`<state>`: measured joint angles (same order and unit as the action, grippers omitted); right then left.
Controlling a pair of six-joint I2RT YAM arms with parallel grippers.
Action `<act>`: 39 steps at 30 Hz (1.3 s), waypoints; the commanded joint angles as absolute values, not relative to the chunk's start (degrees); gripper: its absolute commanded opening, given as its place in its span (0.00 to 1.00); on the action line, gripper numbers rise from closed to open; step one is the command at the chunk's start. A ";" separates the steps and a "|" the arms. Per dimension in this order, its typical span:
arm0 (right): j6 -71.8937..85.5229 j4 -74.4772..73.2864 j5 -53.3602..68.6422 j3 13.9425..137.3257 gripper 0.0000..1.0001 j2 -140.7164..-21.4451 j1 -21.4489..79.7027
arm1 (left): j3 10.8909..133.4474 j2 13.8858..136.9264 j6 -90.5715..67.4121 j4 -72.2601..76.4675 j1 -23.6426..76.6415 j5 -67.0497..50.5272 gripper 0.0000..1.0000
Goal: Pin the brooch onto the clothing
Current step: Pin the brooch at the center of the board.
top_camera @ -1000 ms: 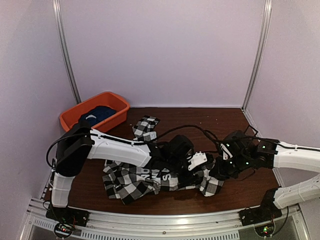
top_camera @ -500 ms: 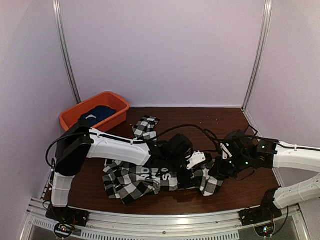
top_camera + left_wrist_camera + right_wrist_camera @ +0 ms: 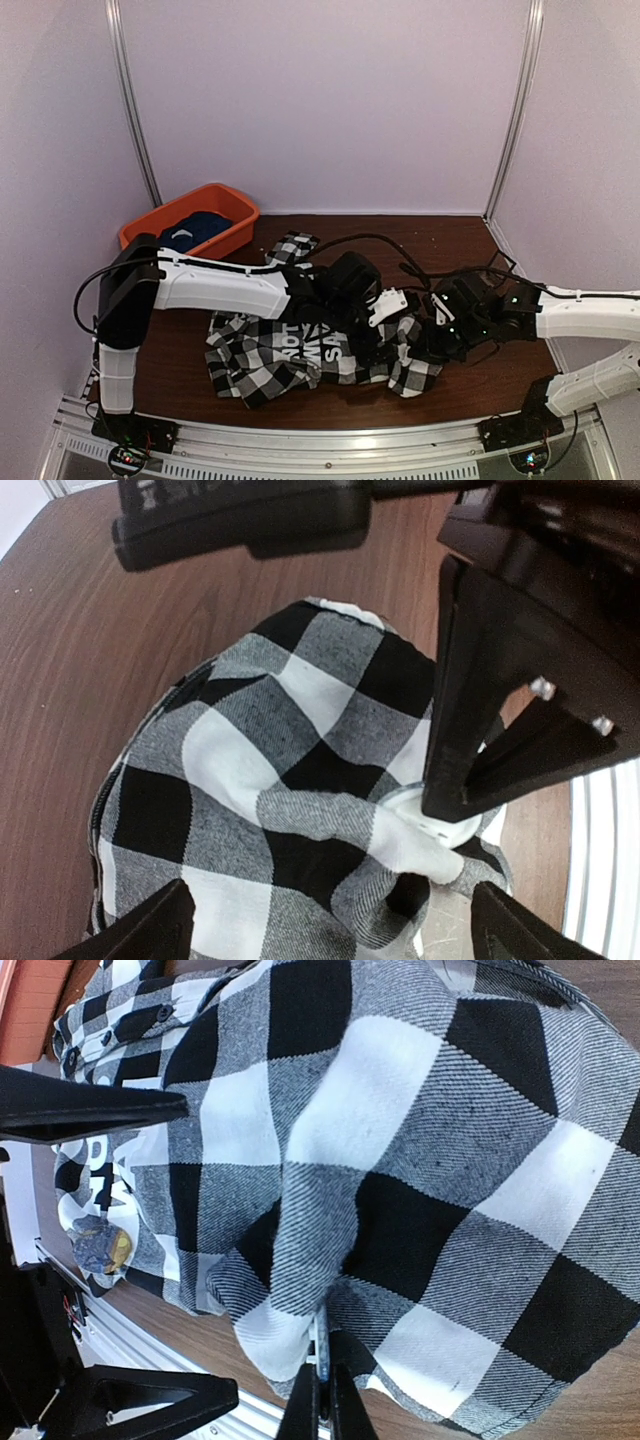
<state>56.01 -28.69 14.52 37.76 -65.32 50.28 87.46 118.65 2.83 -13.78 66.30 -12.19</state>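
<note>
Across the middle of the surface (image 3: 450,240) lies the shirt (image 3: 290,360), rumpled, its long axis running left to right in front of both arms, lettering upward. At the edge of that lettering, seen from the right wrist, sits a small blue-and-yellow thing, but the brooch is the white round piece at the right hand's tips. Whether its pin is through the cloth I cannot tell.

The left hand (image 3: 205,1250) is over the shirt, spread wide and gripping nothing. The brooch lies beyond the tips of its fingers, and the fingers point along the shirt toward the right arm. The right hand (image 3: 322,1365) is at the shirt's right-hand edge, clenched on the brooch's edge at a raised fold of checked cloth. From the left wrist the brooch shows at the right hand's tips, half under the fold.

So the right hand has the brooch, and any further work on the brooch falls to it. To my eye it would have to pin the thing on, or simply lift clear if the pin holds. The right looks to be holding the brooch at the cloth.

At the far left an orange tub (image 3: 210,248) holds a navy garment (image 3: 200,225), well apart from all this.
</note>
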 commanded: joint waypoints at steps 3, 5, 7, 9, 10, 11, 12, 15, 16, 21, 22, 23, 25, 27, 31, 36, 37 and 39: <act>57.44 -26.54 14.50 37.52 0.00 -66.62 51.27 | 90.85 116.51 2.99 -15.82 65.18 -11.36 0.98; 58.03 -26.24 14.50 37.50 0.00 -66.62 51.52 | 90.96 116.25 3.16 -16.13 65.03 -11.39 0.97; 58.19 -26.43 14.12 37.78 0.00 -66.43 51.78 | 90.97 115.88 3.33 -16.27 64.99 -11.17 0.98; 58.35 -26.57 13.62 37.98 0.00 -66.17 51.94 | 90.88 115.60 3.47 -16.40 64.86 -11.04 0.98; 58.50 -26.50 13.47 37.86 0.00 -66.16 52.01 | 90.76 115.42 3.45 -16.43 64.84 -10.97 0.98; 58.67 -26.34 13.46 37.77 0.00 -66.18 52.05 | 90.64 115.19 3.41 -16.37 64.81 -11.00 0.98; 58.82 -26.16 13.49 37.59 0.00 -66.28 52.10 | 90.48 115.05 3.43 -16.41 64.81 -10.95 0.98; 59.14 -25.58 13.55 37.09 0.00 -66.69 52.31 | 90.11 114.78 3.30 -16.37 64.80 -10.23 0.97; 59.25 -25.53 13.50 37.02 0.00 -66.78 52.42 | 90.03 114.66 3.24 -16.43 64.75 -9.93 0.98; 59.75 -25.18 13.20 36.78 0.00 -66.45 52.73 | 88.07 113.85 2.11 -14.08 64.27 -9.81 0.98; 59.83 -25.14 13.14 36.82 0.00 -66.59 52.73 | 87.59 113.62 1.85 -13.67 64.19 -9.77 0.98; 59.84 -25.02 13.18 36.88 0.00 -66.74 52.80 | 87.21 113.43 1.58 -13.37 64.04 -9.87 0.98; 59.85 -24.52 13.11 37.02 0.00 -66.95 52.82 | 86.17 112.92 1.54 -12.74 63.98 -10.09 0.98; 59.85 -24.13 12.93 37.17 0.00 -67.10 52.90 | 85.79 112.73 2.01 -12.51 63.94 -9.74 0.98; 59.57 -24.12 12.58 37.73 0.00 -67.20 53.25 | 86.21 112.65 2.42 -11.94 63.83 -9.56 0.98; 58.89 -25.45 11.44 38.22 0.00 -66.34 53.72 | 86.15 112.51 3.01 -10.17 63.88 -10.94 0.98; 58.74 -25.67 11.31 38.31 0.00 -66.16 53.85 | 85.99 112.50 3.25 -9.73 63.87 -11.55 0.98; 58.40 -26.07 10.87 38.27 0.00 -65.68 53.92 | 85.67 112.59 3.76 -8.49 63.87 -12.73 0.98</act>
